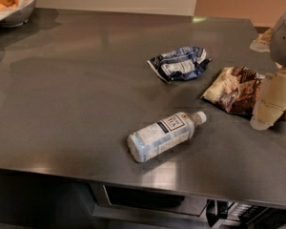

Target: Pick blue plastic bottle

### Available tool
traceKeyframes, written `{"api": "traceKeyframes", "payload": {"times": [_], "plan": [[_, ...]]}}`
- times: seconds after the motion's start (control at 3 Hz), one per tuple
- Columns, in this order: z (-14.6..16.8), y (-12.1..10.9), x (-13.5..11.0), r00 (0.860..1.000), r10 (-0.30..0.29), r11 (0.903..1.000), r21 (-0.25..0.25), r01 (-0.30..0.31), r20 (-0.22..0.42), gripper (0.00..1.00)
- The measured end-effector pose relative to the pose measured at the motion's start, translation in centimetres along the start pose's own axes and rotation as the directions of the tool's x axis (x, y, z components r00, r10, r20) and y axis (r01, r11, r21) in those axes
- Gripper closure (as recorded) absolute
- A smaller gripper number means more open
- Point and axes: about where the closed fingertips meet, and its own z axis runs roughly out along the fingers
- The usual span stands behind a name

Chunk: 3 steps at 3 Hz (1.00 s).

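The blue plastic bottle [164, 135] lies on its side on the dark metal table [76, 94], near the front edge. It is clear pale blue, with a whitish label bearing a dark square logo. Its white cap points to the upper right. My gripper [268, 111] is a pale blurred shape at the right edge of the view. It hangs over the table to the right of the bottle and a little beyond it, well apart from it. Nothing shows in the gripper.
A crumpled blue-and-white foil snack bag [179, 63] lies behind the bottle. A brown-and-cream snack bag [233, 89] lies right of it, beside the gripper. A bowl of orange fruit [12, 4] stands at the far left corner. The table's front edge runs just below the bottle.
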Motion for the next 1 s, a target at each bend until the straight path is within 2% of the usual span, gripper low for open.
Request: {"api": "traceKeyframes", "payload": {"times": [0.67,1.0], "plan": [[0.0,0.1,-0.2,1.000,-0.013,0.9999,0.003,0.013,0.000,0.00],[2.7,1.8,-2.2,0.993,-0.115,0.9916,-0.057,0.116,0.018,0.00]]}}
